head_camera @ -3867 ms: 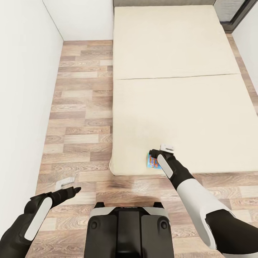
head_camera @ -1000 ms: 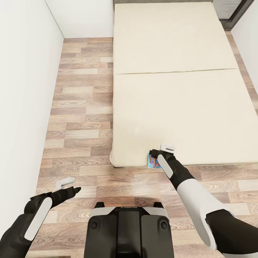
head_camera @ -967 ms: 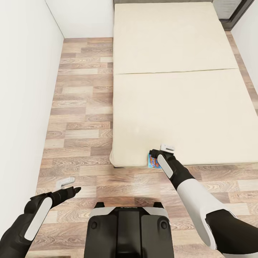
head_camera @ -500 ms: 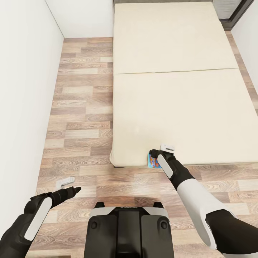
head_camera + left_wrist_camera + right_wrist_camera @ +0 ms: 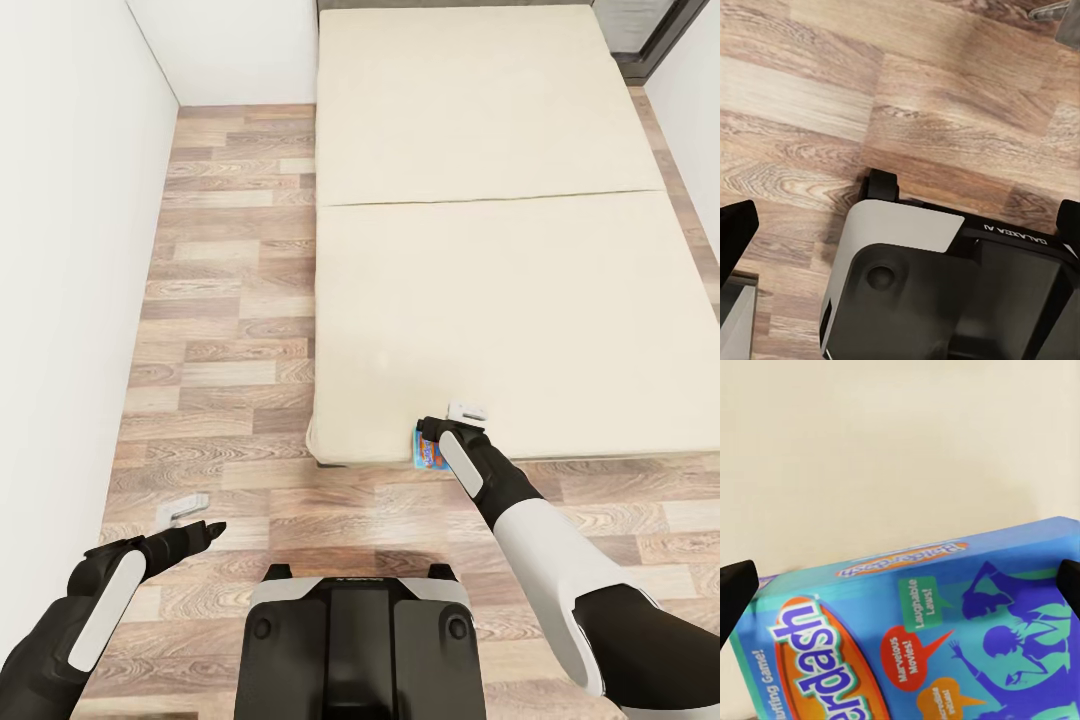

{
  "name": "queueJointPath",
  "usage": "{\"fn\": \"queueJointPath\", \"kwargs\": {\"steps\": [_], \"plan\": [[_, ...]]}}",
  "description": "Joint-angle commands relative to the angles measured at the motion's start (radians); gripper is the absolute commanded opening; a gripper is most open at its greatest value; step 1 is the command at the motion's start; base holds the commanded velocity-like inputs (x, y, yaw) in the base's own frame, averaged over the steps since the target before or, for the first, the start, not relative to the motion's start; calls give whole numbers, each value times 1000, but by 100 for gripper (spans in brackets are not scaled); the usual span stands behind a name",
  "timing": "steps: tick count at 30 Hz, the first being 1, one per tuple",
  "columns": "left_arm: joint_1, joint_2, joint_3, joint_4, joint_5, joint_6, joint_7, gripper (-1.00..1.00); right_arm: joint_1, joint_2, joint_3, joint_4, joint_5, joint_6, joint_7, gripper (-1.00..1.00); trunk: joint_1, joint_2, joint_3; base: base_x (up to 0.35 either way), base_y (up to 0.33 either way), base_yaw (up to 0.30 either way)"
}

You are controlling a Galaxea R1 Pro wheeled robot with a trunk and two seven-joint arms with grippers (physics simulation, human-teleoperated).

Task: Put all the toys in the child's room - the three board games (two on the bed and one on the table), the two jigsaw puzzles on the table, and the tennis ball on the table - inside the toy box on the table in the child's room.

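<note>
At the near edge of the bed point(image 5: 500, 300), the right gripper point(image 5: 447, 425) pinches the small blue board game point(image 5: 428, 455) point(image 5: 945, 637), lifted just over the mattress corner. Left of the robot's base point(image 5: 360, 640), the left gripper point(image 5: 190, 515) hangs spread above the plank floor point(image 5: 230, 300).

Floor point(image 5: 230, 300): wood planks in mixed pale and brown tones, running left to right, covering the left and near parts of the room. Left wall point(image 5: 60, 250): plain white. Far wall point(image 5: 230, 50): plain white, meeting the left wall at a corner. Bed point(image 5: 500, 250): wide, beige mattress with one seam across it, right of centre. Dark window frame point(image 5: 665, 40): far right corner. Light: even, soft.
</note>
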Motion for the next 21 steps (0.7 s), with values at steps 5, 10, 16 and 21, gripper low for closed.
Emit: {"fn": "queueJointPath", "kwargs": {"steps": [5,10,16,21], "plan": [[0,0,0,-1,11,4,9,100,0,-1,4,71,-18,1,-9,100,1,-1,-1,0,0,0],[0,0,0,-1,11,4,9,100,0,-1,4,71,-18,1,-9,100,1,-1,-1,0,0,0],[0,0,0,-1,11,4,9,100,0,-1,4,71,-18,1,-9,100,1,-1,-1,0,0,0],[0,0,0,-1,11,4,9,100,1,-1,4,71,-18,1,-9,100,1,-1,-1,-19,0,0]]}}
